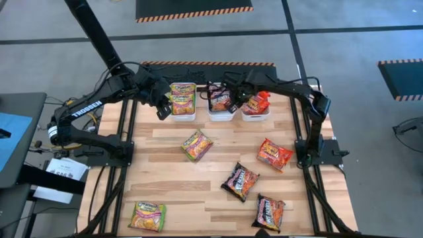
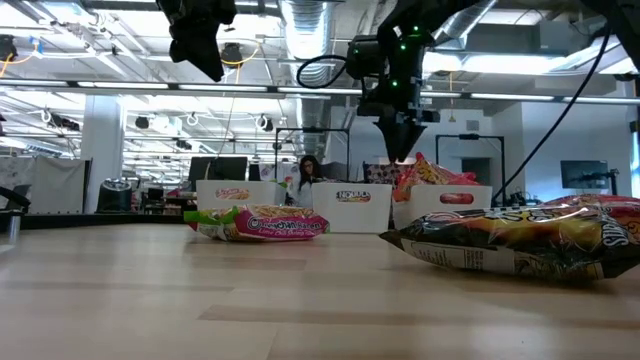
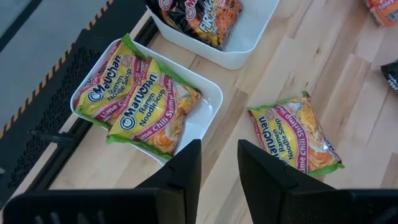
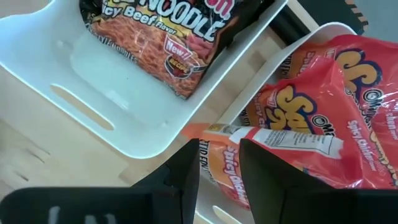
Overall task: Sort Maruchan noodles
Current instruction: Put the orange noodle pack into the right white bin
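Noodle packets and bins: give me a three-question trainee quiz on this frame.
1. True or false: the left bin holds green-yellow packets.
2. How many packets lie loose on the table, outside the bins? A) three B) five C) seven
3. Fill in: the right pincer hovers between the middle bin and the bin with the ____ packets.

Key: 1 true. 2 B: two green-yellow, one red-orange, two dark. 3 red-orange. The left pincer, empty with jaws apart, is beside the left bin.
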Motion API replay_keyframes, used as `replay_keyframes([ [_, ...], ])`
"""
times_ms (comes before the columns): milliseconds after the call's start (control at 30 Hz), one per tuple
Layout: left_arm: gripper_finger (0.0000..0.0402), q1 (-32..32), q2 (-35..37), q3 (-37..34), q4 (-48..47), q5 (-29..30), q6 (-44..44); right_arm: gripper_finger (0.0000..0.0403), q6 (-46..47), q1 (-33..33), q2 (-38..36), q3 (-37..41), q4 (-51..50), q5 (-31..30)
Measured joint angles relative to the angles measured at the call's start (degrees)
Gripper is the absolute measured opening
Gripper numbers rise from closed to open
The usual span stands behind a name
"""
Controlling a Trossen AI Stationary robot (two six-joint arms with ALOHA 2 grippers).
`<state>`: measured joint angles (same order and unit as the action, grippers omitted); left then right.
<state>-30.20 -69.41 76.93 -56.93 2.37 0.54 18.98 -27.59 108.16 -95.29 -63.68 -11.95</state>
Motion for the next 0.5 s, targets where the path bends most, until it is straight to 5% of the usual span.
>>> replay_keyframes([
  [500,0.0090,0.00,0.00,0.00,-0.15,0.02,-0.36,0.0138,0.08,-1.27,4.07,0.12,-1.26,1.34],
])
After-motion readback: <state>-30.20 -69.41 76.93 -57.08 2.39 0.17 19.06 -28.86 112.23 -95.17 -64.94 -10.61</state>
